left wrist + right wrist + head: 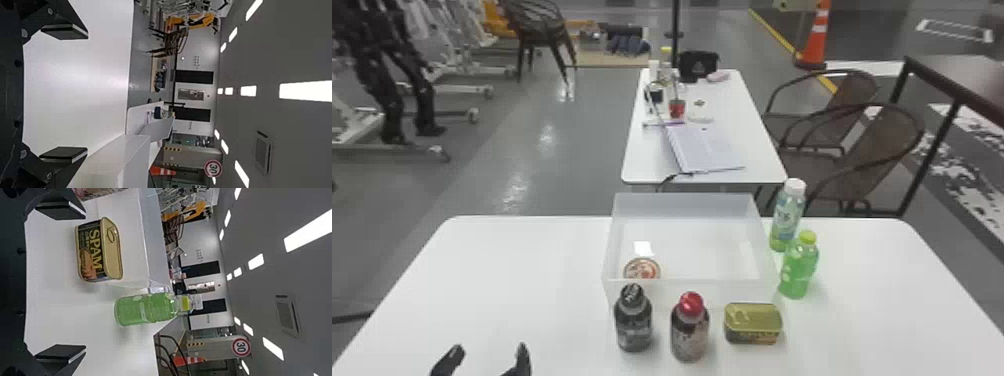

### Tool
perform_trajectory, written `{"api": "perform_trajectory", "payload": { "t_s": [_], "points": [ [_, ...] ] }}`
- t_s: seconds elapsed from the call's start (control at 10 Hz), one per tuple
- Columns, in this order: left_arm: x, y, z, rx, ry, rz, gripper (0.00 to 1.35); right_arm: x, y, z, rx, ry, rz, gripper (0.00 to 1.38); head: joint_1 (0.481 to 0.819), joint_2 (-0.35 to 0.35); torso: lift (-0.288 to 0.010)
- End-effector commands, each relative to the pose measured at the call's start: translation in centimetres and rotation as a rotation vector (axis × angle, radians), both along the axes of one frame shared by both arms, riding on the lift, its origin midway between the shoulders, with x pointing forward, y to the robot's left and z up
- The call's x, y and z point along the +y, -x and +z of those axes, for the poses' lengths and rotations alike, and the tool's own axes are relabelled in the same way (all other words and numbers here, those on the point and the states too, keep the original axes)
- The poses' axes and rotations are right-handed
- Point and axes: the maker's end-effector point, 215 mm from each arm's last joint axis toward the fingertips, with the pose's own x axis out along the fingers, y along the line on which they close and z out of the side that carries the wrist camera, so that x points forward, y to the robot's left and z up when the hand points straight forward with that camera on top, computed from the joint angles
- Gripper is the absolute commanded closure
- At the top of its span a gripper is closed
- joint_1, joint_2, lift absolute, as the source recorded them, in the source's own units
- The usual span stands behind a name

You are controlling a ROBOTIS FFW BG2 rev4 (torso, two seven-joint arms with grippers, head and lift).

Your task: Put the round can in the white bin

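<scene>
White table (532,270) — round can (642,269) inside white bin (717,291); left gripper (490,349), right gripper (85,282) — both spread.

The black left gripper (489,346) has round grey screws (24,33).

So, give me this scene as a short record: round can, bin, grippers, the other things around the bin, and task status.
round can: inside the bin, near its front left corner
white bin: on the white table, open-topped
left gripper: open, empty
right gripper: open, empty
in front of bin: black-capped bottle, red-capped bottle, rectangular can
right of bin: green bottle, white-capped bottle
task status: round can in bin
</scene>
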Motion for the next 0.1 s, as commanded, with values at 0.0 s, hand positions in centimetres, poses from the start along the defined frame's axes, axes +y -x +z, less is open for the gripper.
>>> {"api": "perform_trajectory", "payload": {
  "t_s": [0.0],
  "points": [
    [-0.25,0.01,-0.11,0.003,0.006,-0.001,0.25,0.05,0.07,0.17,-0.003,0.004,0.002,0.10,0.549,0.000,-0.100]
  ]
}}
